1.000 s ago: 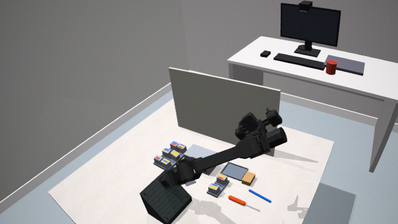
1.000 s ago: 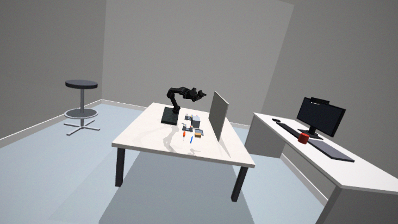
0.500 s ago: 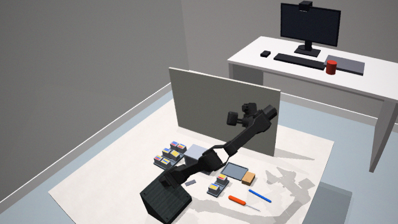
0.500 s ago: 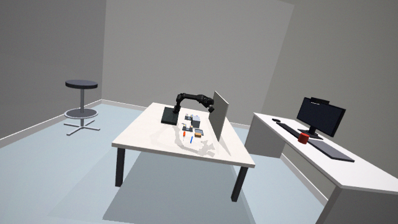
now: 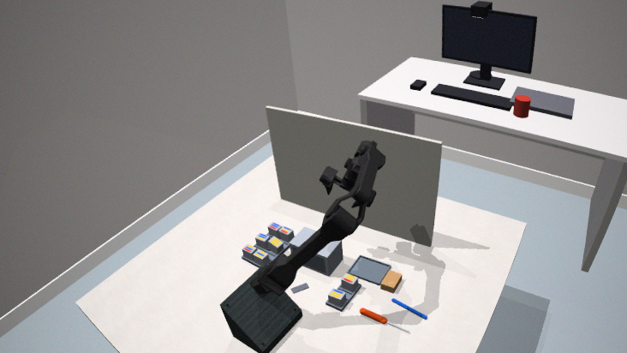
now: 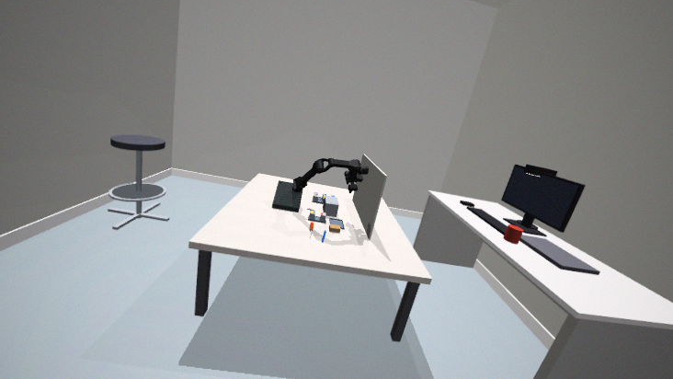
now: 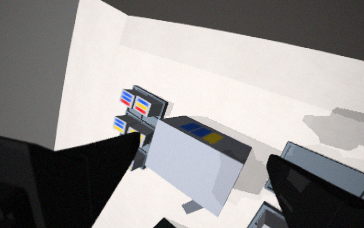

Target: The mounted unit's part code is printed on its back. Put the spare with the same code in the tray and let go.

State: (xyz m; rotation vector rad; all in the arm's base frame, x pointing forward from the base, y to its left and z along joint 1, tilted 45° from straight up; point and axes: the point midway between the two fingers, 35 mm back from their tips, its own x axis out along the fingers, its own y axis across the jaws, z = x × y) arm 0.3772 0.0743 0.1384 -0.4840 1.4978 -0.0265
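Note:
The mounted unit (image 5: 333, 260) (image 6: 331, 207) (image 7: 187, 172) is a grey box. In the wrist view its dark back face shows stripes in blue, blue, yellow. The left rack holds several small spares. One spare (image 5: 262, 238) (image 7: 119, 124) there also reads blue, blue, yellow; its neighbour (image 5: 275, 242) is partly hidden by a finger in the wrist view. A second rack holds a spare with yellow and red (image 5: 349, 279) and a spare with blue and yellow (image 5: 337, 296). The tray (image 5: 368, 269) (image 6: 336, 223) (image 7: 325, 167) holds nothing. My gripper (image 7: 203, 149) is open and empty, high above the table near the panel.
A tall grey panel (image 6: 370, 200) stands upright behind the unit. An orange-brown block (image 5: 391, 280) (image 6: 334, 228) sits beside the tray. A screwdriver (image 5: 373, 315), a blue pen (image 5: 409, 308) and a small grey strip (image 5: 300, 288) lie on the table.

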